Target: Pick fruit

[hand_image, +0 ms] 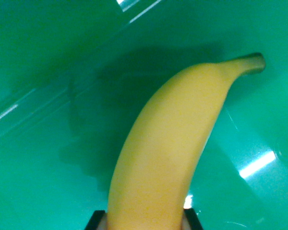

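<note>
bg = glossy green plastic surface [43, 57], fills whole frame. no walls/floor/furniture/windows visible. Bright white glare streaks at top centre, left edge & lower right, so overhead lighting, prob strip type. Dark soft shadow patch mid-frame. Faint crease/edge line runs diagonal, upper left.
</note>
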